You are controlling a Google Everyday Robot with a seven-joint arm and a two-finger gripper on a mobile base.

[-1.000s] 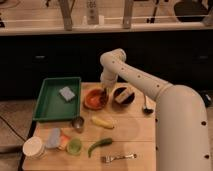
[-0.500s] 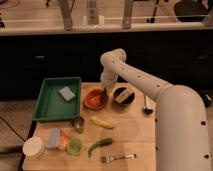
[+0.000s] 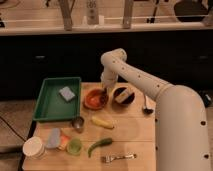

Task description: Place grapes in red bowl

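Hand (image 3: 104,91): over the right rim of red bowl (image 3: 92,104); grip state cannot be told.
Grapes: not discernible.
Progress: judged at delivery; release unconfirmed.

No text, label, brand or number can be read anywhere. A pale card (image 3: 91,10) at 12 o'clock, on the far rail, bears marks that cannot be made out. The end effector (image 3: 104,91) hangs at the red bowl's (image 3: 87,102) 2 o'clock rim.
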